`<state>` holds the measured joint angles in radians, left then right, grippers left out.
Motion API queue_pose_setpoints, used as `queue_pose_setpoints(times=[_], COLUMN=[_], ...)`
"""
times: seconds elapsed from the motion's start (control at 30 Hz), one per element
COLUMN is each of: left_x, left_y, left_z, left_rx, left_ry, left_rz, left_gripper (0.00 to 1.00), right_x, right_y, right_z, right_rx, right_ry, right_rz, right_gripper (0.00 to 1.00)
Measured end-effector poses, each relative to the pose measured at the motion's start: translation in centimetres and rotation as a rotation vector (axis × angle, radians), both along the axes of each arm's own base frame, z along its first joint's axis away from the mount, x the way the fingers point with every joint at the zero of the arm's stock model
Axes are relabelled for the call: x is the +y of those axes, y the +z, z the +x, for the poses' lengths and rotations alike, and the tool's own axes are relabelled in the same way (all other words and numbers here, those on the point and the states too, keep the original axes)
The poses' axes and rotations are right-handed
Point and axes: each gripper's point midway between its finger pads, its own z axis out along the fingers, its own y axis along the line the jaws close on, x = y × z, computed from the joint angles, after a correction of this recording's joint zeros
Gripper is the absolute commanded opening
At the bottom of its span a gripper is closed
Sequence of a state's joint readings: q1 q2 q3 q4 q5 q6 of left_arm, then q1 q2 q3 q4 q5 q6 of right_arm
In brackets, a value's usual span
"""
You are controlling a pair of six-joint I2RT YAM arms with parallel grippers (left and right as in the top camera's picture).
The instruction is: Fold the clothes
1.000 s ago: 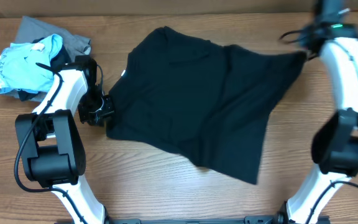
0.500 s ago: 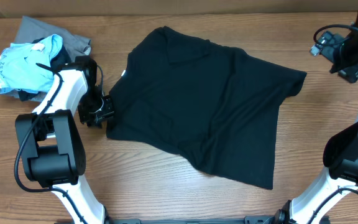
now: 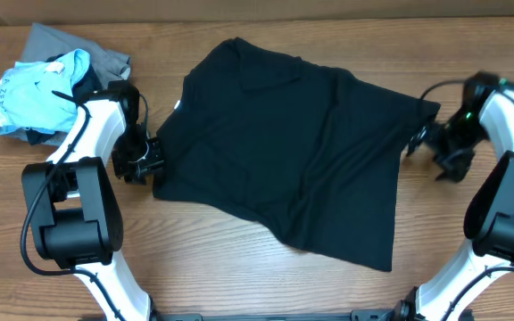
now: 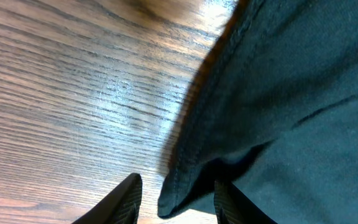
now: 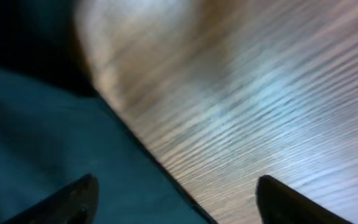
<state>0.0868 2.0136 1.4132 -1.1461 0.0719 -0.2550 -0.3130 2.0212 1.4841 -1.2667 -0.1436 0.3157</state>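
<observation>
Mid-table, the clothes (image 3: 284,152) lie spread on the wood table (image 3: 239,276), with the left gripper (image 4: 178,186) at their left hem, jaws partly apart and straddling the hem corner without pinching it, and the right gripper (image 5: 178,183) over their right edge, jaws wide and holding nothing.

End effector (image 5: 178,202) spread wide over black garment (image 5: 36,143) edge

Surface: brown wood-grain table (image 3: 230,276), seen in every view.
Far edge: plain tan strip (image 3: 239,7) along the top.
Light: pale glare (image 4: 114,93) is reflected off the grain.
</observation>
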Motion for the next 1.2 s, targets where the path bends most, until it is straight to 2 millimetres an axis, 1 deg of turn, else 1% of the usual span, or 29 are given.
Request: queue_pose_setpoints(times=[0.13, 0.2, 0.3, 0.33, 0.43, 0.47, 0.57, 0.67, 0.7, 0.73, 0.77, 0.8, 0.83, 0.87, 0.93, 0.97, 1.0, 1.1, 1.2], left_x=[0.0, 0.0, 0.0, 0.0, 0.0, 0.0, 0.0, 0.0, 0.0, 0.0, 0.0, 0.0, 0.0, 0.0, 0.0, 0.0, 0.0, 0.0, -0.4], left_y=[0.0, 0.0, 0.0, 0.0, 0.0, 0.0, 0.0, 0.0, 0.0, 0.0, 0.0, 0.0, 0.0, 0.0, 0.0, 0.0, 0.0, 0.0, 0.0], left_z=[0.0, -0.1, -0.1, -0.1, -0.1, -0.1, -0.1, -0.1, -0.1, -0.1, -0.1, -0.1, -0.1, -0.1, -0.1, -0.1, -0.1, -0.1, 0.0], left_rx=[0.000, 0.003, 0.003, 0.003, 0.003, 0.003, 0.003, 0.003, 0.003, 0.003, 0.004, 0.003, 0.005, 0.004, 0.005, 0.005, 0.006, 0.006, 0.000], left_ry=[0.000, 0.000, 0.000, 0.000, 0.000, 0.000, 0.000, 0.000, 0.000, 0.000, 0.000, 0.000, 0.000, 0.000, 0.000, 0.000, 0.000, 0.000, 0.002], left_rz=[0.000, 0.000, 0.000, 0.000, 0.000, 0.000, 0.000, 0.000, 0.000, 0.000, 0.000, 0.000, 0.000, 0.000, 0.000, 0.000, -0.001, -0.001, -0.023], left_gripper=[0.41, 0.41, 0.42, 0.42, 0.43, 0.43, 0.43, 0.44, 0.44, 0.45, 0.45, 0.45, 0.45, 0.45, 0.45, 0.46, 0.46, 0.46, 0.46], right_x=[1.8, 2.5, 3.4, 3.9, 5.5, 5.8, 6.3, 5.6, 4.7, 2.5, -1.0, -3.4, -4.9, -6.4, -9.2, -10.0, -11.0, -11.6, -11.0], right_y=[-2.8, -3.5, -3.6, -3.7, -3.9, -3.9, -4.0, -3.9, -3.7, -3.3, -2.2, -0.9, 0.0, 1.0, 3.0, 3.7, 4.5, 4.9, 5.0], right_z=[-2.1, -3.0, -3.5, -3.8, -4.2, -4.2, -4.2, -4.5, -4.7, -4.7, -4.4, -3.9, -3.8, -3.6, -3.8, -4.1, -4.7, -5.2, -4.6], right_rx=[0.027, 0.045, 0.002, -0.011, -0.026, -0.031, -0.041, -0.014, 0.010, 0.034, 0.039, 0.028, 0.022, 0.012, -0.003, -0.005, -0.003, -0.002, -0.030], right_ry=[0.014, 0.013, 0.016, 0.023, 0.030, 0.038, 0.048, 0.017, -0.003, -0.054, -0.132, -0.188, -0.221, -0.256, -0.325, -0.348, -0.372, -0.399, -0.376], right_rz=[0.081, 0.108, 0.125, 0.139, 0.191, 0.207, 0.231, 0.202, 0.164, 0.093, 0.002, -0.046, -0.075, -0.101, -0.152, -0.167, -0.186, -0.179, -0.138], right_gripper=[0.69, 0.64, 0.36, 0.32, 0.06, 0.04, 0.04, 0.04, 0.04, 0.04, 0.04, 0.08, 0.46, 0.56, 0.64, 0.68, 0.69, 0.72, 0.73])
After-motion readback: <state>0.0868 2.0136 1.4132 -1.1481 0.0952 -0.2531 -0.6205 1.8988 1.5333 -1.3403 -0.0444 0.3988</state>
